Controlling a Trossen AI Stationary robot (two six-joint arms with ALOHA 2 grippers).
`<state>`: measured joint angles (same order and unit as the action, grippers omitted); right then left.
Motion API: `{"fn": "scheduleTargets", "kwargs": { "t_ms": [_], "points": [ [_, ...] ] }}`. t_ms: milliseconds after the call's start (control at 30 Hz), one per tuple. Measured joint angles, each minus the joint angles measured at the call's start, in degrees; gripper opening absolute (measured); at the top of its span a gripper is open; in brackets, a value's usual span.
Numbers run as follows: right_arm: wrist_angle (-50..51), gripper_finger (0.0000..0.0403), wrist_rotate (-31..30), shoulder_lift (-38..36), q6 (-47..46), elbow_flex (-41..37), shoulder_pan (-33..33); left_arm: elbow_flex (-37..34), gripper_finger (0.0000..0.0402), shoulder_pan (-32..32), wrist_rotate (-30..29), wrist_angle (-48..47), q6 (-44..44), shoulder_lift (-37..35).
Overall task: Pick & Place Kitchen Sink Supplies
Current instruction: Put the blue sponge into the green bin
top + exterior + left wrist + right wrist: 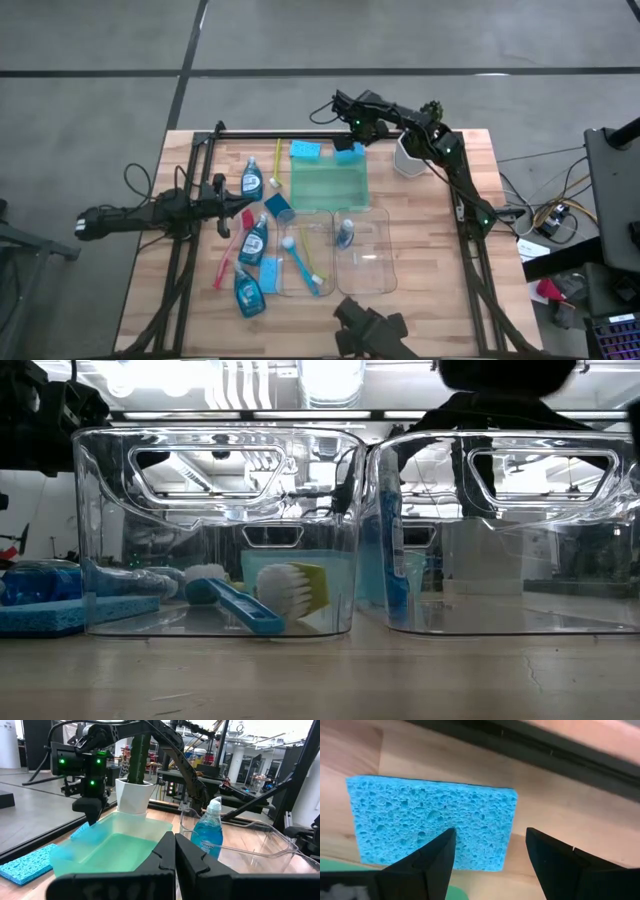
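The right gripper [487, 857] is down at the far edge of the table with its two dark fingers closing, looking straight down on a flat blue rectangular sponge [432, 820] that lies bare on the wood just beyond the translucent green plastic tray [329, 183]. The sponge's right end is between the fingers, and the sponge sits off to one side of the gap, not centred. To take it cleanly, I'd say the wrist wants to slide across until the sponge's short width lies squarely between the fingers, then stay low enough to catch the soft edges without scraping the table. The white-potted green cactus [136, 776] stands close by, so the approach should stay clear of it. The left gripper [174, 862] waits over the left half of the table, fingers pressed together and empty.
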<state>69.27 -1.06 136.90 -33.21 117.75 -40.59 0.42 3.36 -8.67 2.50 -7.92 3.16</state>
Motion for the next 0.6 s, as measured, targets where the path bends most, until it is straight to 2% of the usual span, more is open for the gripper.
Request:
{"fn": "scheduleTargets", "kwargs": {
  "t_ms": [367, 500, 600],
  "points": [
    [-2.7, 0.0216, 1.6, 0.0, 0.5, -3.1, 0.0, 0.0, 0.0000, 0.0, 0.0, 0.0, 0.0, 0.0],
    [-4.1, 0.0177, 3.1, -0.3, 0.6, -4.8, 0.0, 0.0, 0.0000, 0.0, 0.0, 0.0, 0.0, 0.0],
    [-4.6, 0.0126, 3.1, -0.4, 0.7, -5.4, 0.0, 0.0, 0.0000, 0.0, 0.0, 0.0, 0.0, 0.0]
  ]
}}
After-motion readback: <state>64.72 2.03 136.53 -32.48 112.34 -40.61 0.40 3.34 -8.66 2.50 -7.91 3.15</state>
